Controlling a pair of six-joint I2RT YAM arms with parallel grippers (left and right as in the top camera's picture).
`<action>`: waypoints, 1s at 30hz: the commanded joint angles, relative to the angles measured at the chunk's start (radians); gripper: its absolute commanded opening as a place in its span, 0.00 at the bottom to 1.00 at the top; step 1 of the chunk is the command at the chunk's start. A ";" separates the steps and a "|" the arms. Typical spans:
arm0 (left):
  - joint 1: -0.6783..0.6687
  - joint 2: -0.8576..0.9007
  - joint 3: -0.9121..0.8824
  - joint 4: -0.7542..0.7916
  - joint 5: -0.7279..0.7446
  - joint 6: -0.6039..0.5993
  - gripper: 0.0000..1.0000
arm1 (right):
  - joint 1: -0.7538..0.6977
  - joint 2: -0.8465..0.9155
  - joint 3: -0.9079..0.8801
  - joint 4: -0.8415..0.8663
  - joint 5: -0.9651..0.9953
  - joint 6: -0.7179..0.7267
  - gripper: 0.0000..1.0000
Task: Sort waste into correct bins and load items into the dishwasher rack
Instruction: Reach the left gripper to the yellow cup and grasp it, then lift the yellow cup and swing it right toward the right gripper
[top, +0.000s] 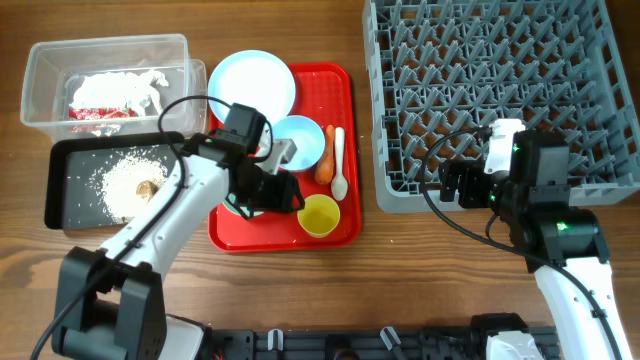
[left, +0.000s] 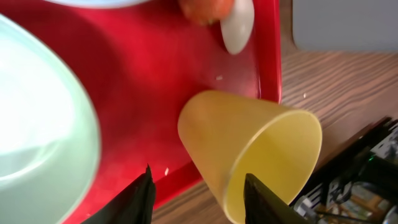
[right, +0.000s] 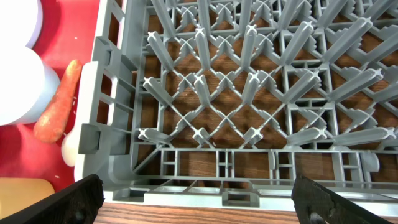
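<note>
Left wrist view shows the left gripper (left: 198, 179) with its 2 fingers (left: 140, 199) held partly apart and nothing clamped between them. The small yellow cup (left: 249, 155) sits directly ahead of the gripper and slightly to its right, on the near edge of the red tray (left: 155, 93). The right-hand finger overlaps the cup's mouth, while bare tray shows between the left-hand finger and the cup wall. Whether either finger touches the cup cannot be told. The pale green bowl (left: 37, 124) lies close on the gripper's left. The white spoon (left: 237, 28) and carrot piece (left: 208, 7) lie farther ahead, beyond the cup. Overhead view shows the cup (top: 320, 215) standing mouth-up. Judged from its look, the cup is light, thin-walled, smooth and slightly tapered. It should flex under a hard squeeze, and it is likely to slide or tip if pushed from 1 side only. Recommended hold: 1 finger inside the rim and 1 outside, or across the body just below the rim, with moderate force. The right gripper (right: 202, 202) is spread wide and holds nothing. The near edge of the dishwasher rack (right: 249, 93) lies directly below and ahead of it.
</note>
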 joint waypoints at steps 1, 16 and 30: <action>-0.068 -0.022 0.015 -0.013 -0.111 0.019 0.46 | 0.002 0.003 0.025 -0.001 -0.010 0.006 1.00; -0.129 -0.026 0.019 0.078 -0.235 -0.064 0.04 | 0.002 0.003 0.025 -0.001 -0.010 0.005 1.00; 0.239 -0.134 0.089 0.290 0.606 -0.132 0.04 | 0.002 0.005 0.025 0.202 -0.435 -0.071 1.00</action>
